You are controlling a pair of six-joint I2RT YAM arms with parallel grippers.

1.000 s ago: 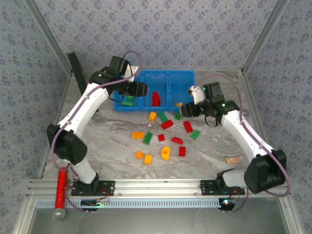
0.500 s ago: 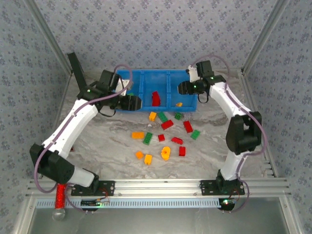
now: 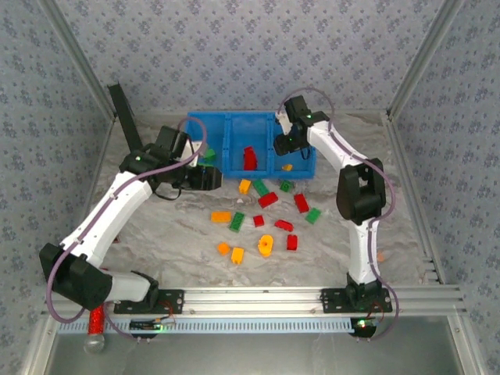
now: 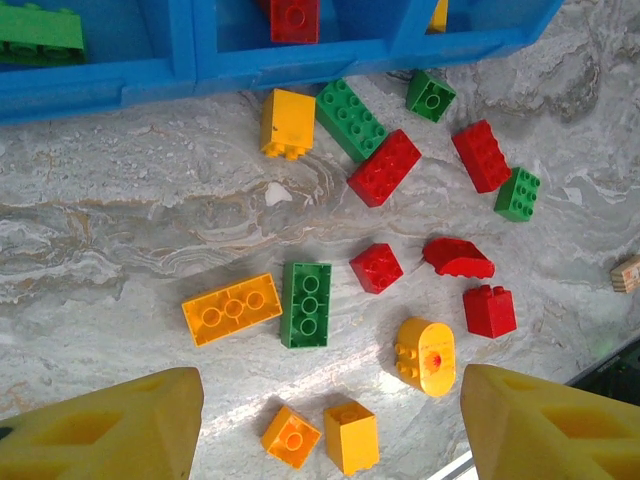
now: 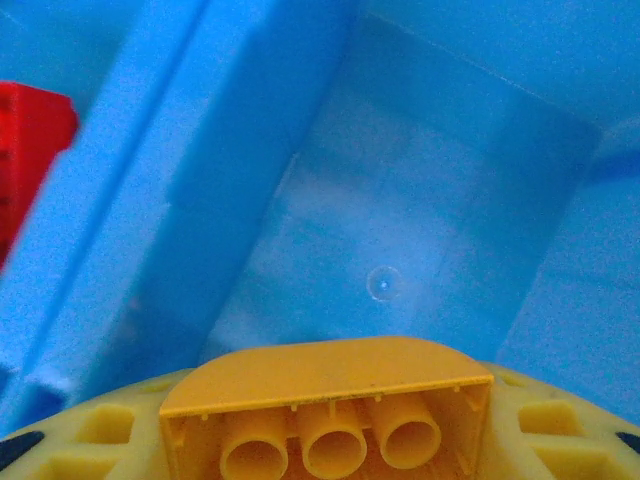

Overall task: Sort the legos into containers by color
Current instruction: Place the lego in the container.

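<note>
Over the blue tray's [image 5: 440, 170] right box, the right pincer [image 5: 325, 445] pinches a yellow brick [image 5: 320, 385]; the left pincer [image 3: 212, 178] is spread.

No word, number, brand or label can be read in these pictures. The studs of the legos [image 4: 305, 303] in the left wrist view are too small to tell if any mark is pressed into them. The underside of the yellow brick [image 5: 325, 405], very close in the right wrist view, has only smooth tubes and no letters. The walls of the blue tray [image 4: 290, 62] carry no print that can be read.
</note>
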